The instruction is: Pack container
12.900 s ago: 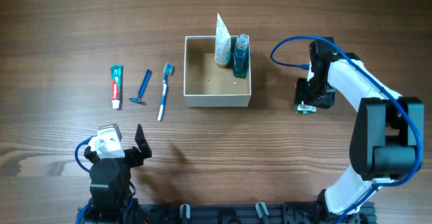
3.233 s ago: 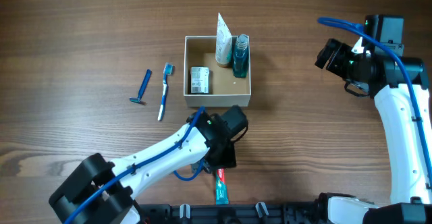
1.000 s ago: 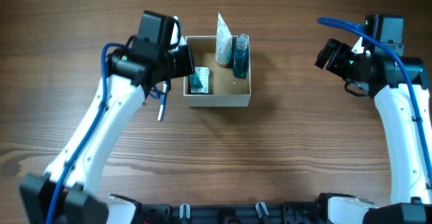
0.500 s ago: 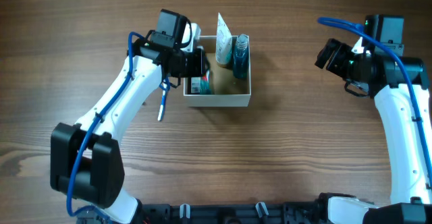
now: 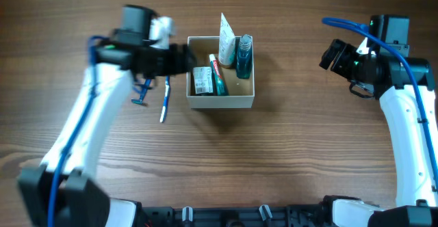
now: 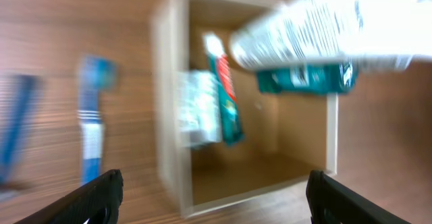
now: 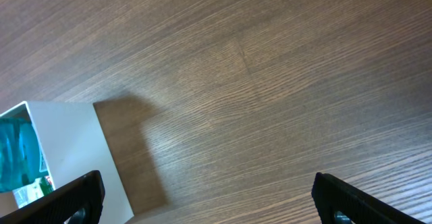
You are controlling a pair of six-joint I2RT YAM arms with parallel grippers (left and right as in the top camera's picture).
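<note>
My left gripper (image 5: 180, 59) has wide, empty fingers, just beside the container (image 5: 220, 104) in the middle of the table (image 5: 308, 158). My right gripper (image 5: 333, 55) is wide and empty too, far off. Reaching low for the toothbrush (image 5: 164, 102), I might bump the container.

Lying on the wood-grain surface (image 5: 274, 158), left of centre toward the far edge: blue razor (image 5: 139, 102), just beside it blue-and-white toothbrush (image 5: 164, 104).

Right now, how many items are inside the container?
4 in the container: white tube and blue bottle standing at the far side, toothpaste lying mid-box, small packet by the left wall. Smaller items may be hidden.
</note>
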